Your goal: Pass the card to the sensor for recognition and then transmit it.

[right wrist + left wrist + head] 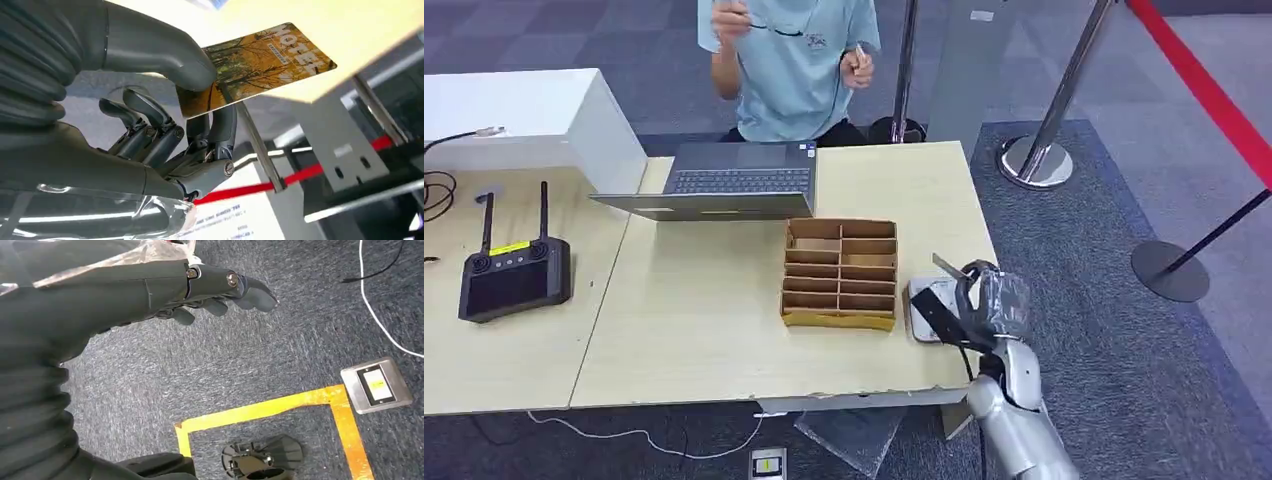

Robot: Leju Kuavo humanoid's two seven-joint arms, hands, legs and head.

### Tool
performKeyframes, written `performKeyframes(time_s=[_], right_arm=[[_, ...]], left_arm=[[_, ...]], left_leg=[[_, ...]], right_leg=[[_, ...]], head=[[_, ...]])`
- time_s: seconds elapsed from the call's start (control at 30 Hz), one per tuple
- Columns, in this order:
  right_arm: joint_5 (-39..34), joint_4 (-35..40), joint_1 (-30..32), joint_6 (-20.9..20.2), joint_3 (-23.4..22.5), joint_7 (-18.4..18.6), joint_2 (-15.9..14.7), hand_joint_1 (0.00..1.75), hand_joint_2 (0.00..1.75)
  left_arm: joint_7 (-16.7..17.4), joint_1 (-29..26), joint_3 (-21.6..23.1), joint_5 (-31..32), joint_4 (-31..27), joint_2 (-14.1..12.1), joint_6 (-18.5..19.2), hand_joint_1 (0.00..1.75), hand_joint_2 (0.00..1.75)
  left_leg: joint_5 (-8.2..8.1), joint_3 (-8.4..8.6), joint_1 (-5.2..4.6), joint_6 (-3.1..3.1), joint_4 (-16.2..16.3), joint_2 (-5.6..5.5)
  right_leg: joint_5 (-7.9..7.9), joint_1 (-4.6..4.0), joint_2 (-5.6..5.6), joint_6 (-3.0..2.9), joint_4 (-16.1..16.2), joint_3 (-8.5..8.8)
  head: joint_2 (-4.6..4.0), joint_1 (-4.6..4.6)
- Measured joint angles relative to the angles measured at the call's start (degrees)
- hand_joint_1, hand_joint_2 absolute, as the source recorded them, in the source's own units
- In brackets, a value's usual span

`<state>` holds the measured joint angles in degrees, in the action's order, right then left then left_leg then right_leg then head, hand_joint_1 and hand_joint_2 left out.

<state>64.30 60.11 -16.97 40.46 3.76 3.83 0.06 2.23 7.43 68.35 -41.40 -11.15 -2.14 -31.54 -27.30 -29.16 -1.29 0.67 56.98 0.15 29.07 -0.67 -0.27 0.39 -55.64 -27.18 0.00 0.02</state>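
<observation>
**Holding the hotel card over the reader at the worktop's right edge**

Pinching the card (260,65) between thumb and fingers (220,125), the right hand (984,305) sits at the right edge of the pale wooden worktop (714,330), near its front corner. The card is printed with an autumn forest picture and the word HOTEL. In the head view the card appears as a thin greyish-tan strip held over the small grey sensor pad (927,300), which lies flat on the worktop at that same edge; whether card and pad touch cannot be told.

Just beside the sensor pad, toward the worktop's middle, stands a cardboard divider box (839,272) with two columns of compartments. A laptop (724,180) lies open at the far edge, and a person in a light blue shirt (789,60) sits behind it. A black remote controller (514,275) with two antennas rests on the adjoining table to the left.

The left hand (200,290) hangs over grey carpet, its fingers loosely extended and apart, holding nothing. Below it on the floor are yellow tape lines (260,410) and a metal floor socket (376,385).
</observation>
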Motion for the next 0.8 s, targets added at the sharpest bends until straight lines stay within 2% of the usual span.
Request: performKeyframes(time_s=[0.47, 0.5, 0.63, 0.8], right_arm=[[-2.3, 2.7, -7.0, -0.2, 4.5, 0.2, -0.5, 1.75, 1.75], [-3.4, 2.7, -7.7, -0.3, 5.2, 0.9, -0.5, 1.75, 1.75], [-8.4, 3.9, -10.9, -2.1, 10.4, 7.7, -1.9, 1.75, 1.75], [-15.5, 5.8, -13.5, -6.1, 16.7, 11.4, -4.0, 1.75, 1.75]], left_arm=[[0.0, 0.7, 0.3, 0.4, 0.0, 0.0, 0.8, 0.0, 1.75], [0.0, 0.7, 0.4, 0.6, 0.0, 0.0, 0.9, 0.0, 1.75], [0.0, 0.8, 1.0, 1.0, 0.0, 0.0, 0.9, 0.0, 1.75], [-0.1, 0.9, 1.4, 1.0, 0.0, -0.1, 0.9, 0.0, 1.75]], left_leg=[[0.0, -0.04, 0.01, 0.0, 0.0, -0.01], [0.0, -0.04, 0.01, 0.0, 0.0, -0.01], [0.01, -0.02, 0.01, -0.01, 0.0, 0.0], [0.01, -0.03, 0.0, -0.01, 0.0, -0.01]], right_leg=[[0.0, -0.01, 0.0, 0.0, 0.0, -0.02], [0.0, -0.01, 0.0, 0.0, 0.0, -0.02], [0.0, -0.01, 0.0, 0.0, 0.0, -0.02], [0.0, 0.0, 0.0, 0.0, 0.0, -0.02]], head=[[0.0, -0.02], [0.0, -0.02], [0.0, -0.02], [0.0, -0.02]])
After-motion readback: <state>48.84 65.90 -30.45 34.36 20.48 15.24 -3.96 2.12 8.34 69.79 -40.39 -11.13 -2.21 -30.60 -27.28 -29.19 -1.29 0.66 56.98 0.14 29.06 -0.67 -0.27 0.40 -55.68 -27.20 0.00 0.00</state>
